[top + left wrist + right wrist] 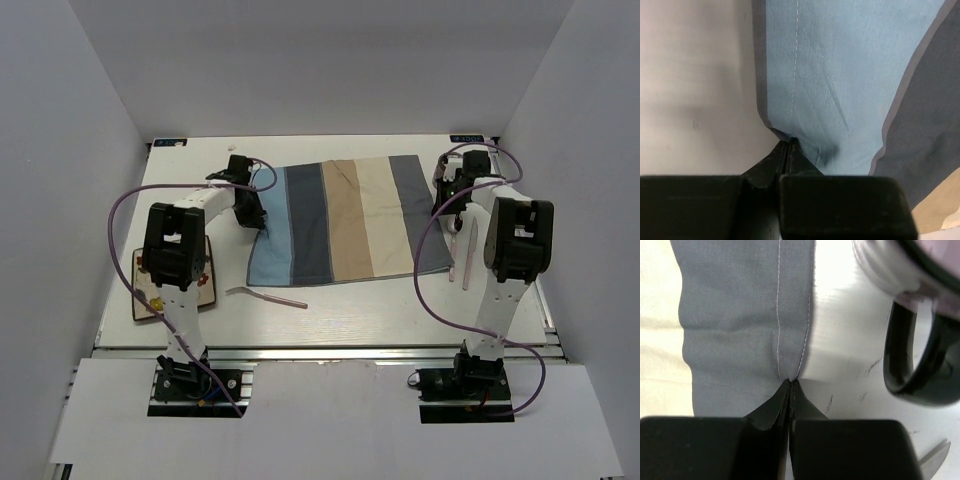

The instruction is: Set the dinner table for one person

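Note:
The off-white dinner table [350, 312] carries a striped blue, grey and beige placemat [340, 220] at its middle. My left gripper [252, 208] is shut on the placemat's light blue left edge; the left wrist view shows the cloth [840, 75] pinched and puckered at my gripper's tips [789, 141]. My right gripper [447, 196] is shut on the grey right edge; the right wrist view shows the hem [740, 315] caught between my gripper's tips [791, 381]. The cloth lies mostly flat with slight wrinkles near both grips.
A square brown patterned plate [145, 300] lies at the left, partly under my left arm. A pink utensil [266, 295] lies in front of the placemat, and two more [467, 255] lie to its right. A black-handled mug [905, 365] stands close beside my right gripper.

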### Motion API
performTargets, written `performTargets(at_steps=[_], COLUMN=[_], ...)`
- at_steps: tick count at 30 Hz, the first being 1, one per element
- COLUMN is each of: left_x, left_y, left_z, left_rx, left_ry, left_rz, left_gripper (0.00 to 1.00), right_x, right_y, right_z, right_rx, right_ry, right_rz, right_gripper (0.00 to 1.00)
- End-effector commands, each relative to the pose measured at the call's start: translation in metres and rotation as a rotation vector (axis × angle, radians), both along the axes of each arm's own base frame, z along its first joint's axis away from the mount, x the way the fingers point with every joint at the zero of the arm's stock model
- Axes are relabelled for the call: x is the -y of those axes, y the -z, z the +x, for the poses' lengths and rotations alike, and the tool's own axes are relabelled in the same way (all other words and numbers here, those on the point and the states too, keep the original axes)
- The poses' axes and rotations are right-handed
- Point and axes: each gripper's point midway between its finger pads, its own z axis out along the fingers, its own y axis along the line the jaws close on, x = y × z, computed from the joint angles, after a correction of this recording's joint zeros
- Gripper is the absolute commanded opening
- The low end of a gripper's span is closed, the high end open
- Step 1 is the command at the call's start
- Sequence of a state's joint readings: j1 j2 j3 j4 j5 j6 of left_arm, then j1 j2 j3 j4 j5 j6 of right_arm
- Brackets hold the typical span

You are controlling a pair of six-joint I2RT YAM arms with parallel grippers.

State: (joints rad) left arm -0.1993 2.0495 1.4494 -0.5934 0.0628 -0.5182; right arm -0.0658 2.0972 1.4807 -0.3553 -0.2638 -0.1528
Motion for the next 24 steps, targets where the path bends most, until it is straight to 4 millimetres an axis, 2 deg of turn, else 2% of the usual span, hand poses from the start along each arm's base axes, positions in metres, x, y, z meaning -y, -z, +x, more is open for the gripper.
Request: performTargets(at_steps=[1, 2, 6, 10, 24], left_x=[-0.002, -0.005, -0.013, -0.026, -0.033], left_y=[-0.009, -0.002, 0.004, 0.003, -0.001], left_z=[0.016, 0.015, 0.022, 0.025, 0.024], left_rx=[0.023, 0.003, -0.008, -0.002, 0.013], left_ry=[0.028, 0.027, 0.019, -0.008, -0.008], left_rz=[0.033, 0.042, 0.052, 0.052, 0.058], left_gripper=[0.05, 0.05, 0.03, 0.02, 0.01], right_x=[0.007, 0.007, 0.006, 0.005, 0.009], right_y=[0.004, 0.005, 0.005, 0.001, -0.001], right_z=[-0.019, -0.021, -0.027, -0.033, -0.04], right_rx=[-0.051, -0.056, -0.064, -0.064, -0.071], right_ry=[0.035, 0.036, 0.048, 0.061, 0.081], right_rz=[-0.016, -0.015, -0.006, 0.0, -0.022], right_gripper=[0.0, 0.0, 0.0, 0.0, 0.0])
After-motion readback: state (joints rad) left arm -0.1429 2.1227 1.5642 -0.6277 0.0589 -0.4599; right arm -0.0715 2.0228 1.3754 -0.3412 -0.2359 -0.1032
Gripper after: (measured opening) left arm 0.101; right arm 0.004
